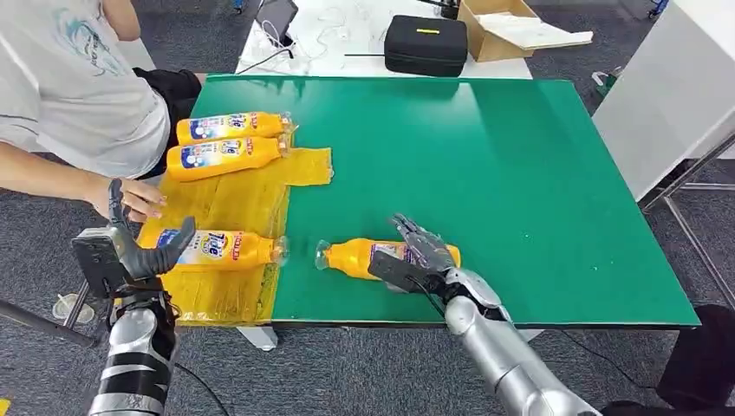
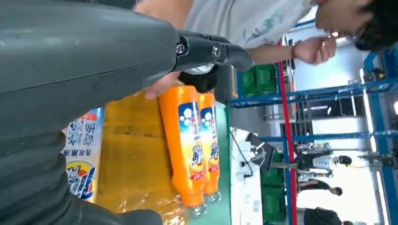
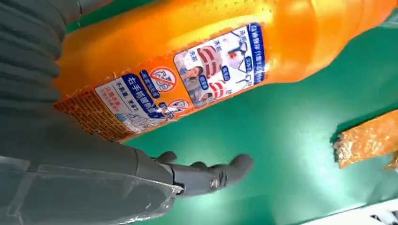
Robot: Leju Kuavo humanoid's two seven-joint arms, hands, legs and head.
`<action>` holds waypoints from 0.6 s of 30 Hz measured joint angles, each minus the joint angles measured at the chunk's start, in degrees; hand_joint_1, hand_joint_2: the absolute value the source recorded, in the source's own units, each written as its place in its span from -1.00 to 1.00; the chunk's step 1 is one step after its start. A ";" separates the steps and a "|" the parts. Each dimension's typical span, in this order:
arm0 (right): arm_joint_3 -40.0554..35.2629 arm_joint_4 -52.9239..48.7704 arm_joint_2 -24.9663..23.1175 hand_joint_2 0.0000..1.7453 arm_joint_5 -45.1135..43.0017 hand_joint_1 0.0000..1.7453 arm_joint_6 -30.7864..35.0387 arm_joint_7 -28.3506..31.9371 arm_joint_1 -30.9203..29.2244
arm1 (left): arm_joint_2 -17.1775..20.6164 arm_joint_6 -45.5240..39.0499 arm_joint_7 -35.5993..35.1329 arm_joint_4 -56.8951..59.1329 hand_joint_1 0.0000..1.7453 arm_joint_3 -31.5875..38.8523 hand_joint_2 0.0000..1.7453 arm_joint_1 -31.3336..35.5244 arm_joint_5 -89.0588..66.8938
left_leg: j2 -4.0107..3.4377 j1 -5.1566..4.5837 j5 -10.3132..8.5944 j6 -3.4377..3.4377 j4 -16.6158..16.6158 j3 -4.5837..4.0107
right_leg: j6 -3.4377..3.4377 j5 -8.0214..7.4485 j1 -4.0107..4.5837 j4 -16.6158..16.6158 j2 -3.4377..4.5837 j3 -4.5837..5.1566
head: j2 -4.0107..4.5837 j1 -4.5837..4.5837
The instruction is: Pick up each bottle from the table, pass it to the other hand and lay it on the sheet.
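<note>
On the green table (image 1: 520, 173), an orange bottle (image 1: 364, 257) is lying on its side, with its clear cap pointing toward the yellow sheet (image 1: 234, 195). The right hand (image 1: 416, 256) is resting over the label end of this bottle, its fingers spread across the top and the thumb lying on the near side; the bottle is still lying on the table. In the right wrist view, the same bottle (image 3: 225, 51) is sitting just beside the palm, and the fingers are stretching out beside it without pressing it. The left hand (image 1: 139, 251) is hovering at the near left edge of the sheet, with its fingers apart and holding nothing. Just beside it, a third bottle (image 1: 221, 249) is lying on the sheet. Two more bottles (image 1: 227, 143) are lying side by side, touching each other, at the far end of the sheet. A person's hand (image 1: 139, 199) is reaching over the left edge of the sheet. A black case (image 1: 425, 43) and a cardboard box (image 1: 503, 30) are sitting on the white table behind.
</note>
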State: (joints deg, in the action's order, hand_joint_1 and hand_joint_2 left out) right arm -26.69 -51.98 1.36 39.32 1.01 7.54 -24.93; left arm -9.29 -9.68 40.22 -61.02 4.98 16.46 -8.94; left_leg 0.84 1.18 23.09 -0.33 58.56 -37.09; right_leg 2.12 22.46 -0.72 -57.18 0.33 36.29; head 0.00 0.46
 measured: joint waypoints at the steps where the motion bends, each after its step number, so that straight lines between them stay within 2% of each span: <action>1: -0.24 0.83 0.00 1.00 0.00 -1.00 -0.24 0.20 -0.54 | -0.04 0.07 0.00 0.28 -1.00 0.00 1.00 0.08 -0.04 | 0.00 0.00 0.00 0.00 0.00 0.01 | 0.00 0.00 0.00 0.00 0.00 0.00 | 0.00 0.02; 8: -1.49 4.42 0.24 1.00 0.18 -1.00 -2.39 0.51 -3.37 | -0.20 0.77 0.00 2.19 -1.00 0.00 1.00 1.09 -0.04 | -0.06 -0.01 0.00 0.00 0.00 0.14 | -0.02 -0.03 -0.01 0.01 0.01 -0.10 | 0.00 -0.02; 11: -2.91 6.13 0.81 1.00 0.63 -1.00 -5.32 0.26 -5.30 | -0.22 1.44 -0.02 3.43 -1.00 0.02 1.00 1.77 0.09 | -0.17 -0.01 -0.01 0.01 0.00 0.19 | -0.15 -0.13 -0.01 0.02 0.01 -0.12 | 0.00 0.00; 13: -4.04 7.21 1.29 1.00 0.68 -0.72 -7.56 0.26 -6.63 | -0.26 1.59 -0.02 4.17 -1.00 0.02 1.00 2.09 0.11 | -0.27 -0.01 -0.01 0.01 0.00 0.23 | -0.14 -0.15 0.00 0.02 0.03 -0.13 | 0.00 0.00; 14: -4.59 7.72 1.62 1.00 0.66 0.70 -8.71 0.27 -7.37 | -0.26 1.82 -0.02 4.53 -1.00 0.02 1.00 2.24 0.13 | -0.28 -0.01 -0.02 0.02 0.00 0.23 | -0.14 -0.17 0.00 0.02 0.04 -0.13 | 0.00 0.00; 15: -5.29 8.31 1.97 1.00 0.55 0.92 -10.21 0.26 -8.30 | -0.26 1.84 -0.02 4.98 -1.00 0.02 1.00 2.45 0.13 | -0.30 -0.01 -0.03 0.02 0.00 0.24 | -0.13 -0.19 0.00 0.02 0.05 -0.13 | 0.00 0.02; 16: -6.04 8.95 2.30 1.00 0.33 1.00 -11.61 0.29 -9.14 | -0.28 1.86 -0.02 5.42 -1.00 0.02 1.00 2.64 0.13 | -0.30 -0.01 -0.05 0.03 0.00 0.25 | -0.13 -0.19 0.00 0.02 0.05 -0.14 | 0.00 0.00; 18: -7.13 9.93 2.91 1.00 -0.04 1.00 -13.32 0.40 -10.45 | -0.33 1.88 -0.02 6.10 -1.00 0.02 1.00 2.93 0.15 | -0.29 -0.01 -0.10 0.06 0.00 0.25 | -0.12 -0.20 0.00 0.02 0.04 -0.15 | 0.00 0.00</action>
State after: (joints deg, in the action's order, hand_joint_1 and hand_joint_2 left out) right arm -33.81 -42.05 4.26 39.28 -12.31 7.93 -35.38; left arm -9.62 -7.80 40.19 -54.93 5.01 19.39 -8.79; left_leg 0.55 1.17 23.00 -0.26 58.56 -36.84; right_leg 2.00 22.26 -0.72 -57.16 0.36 36.14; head 0.00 0.46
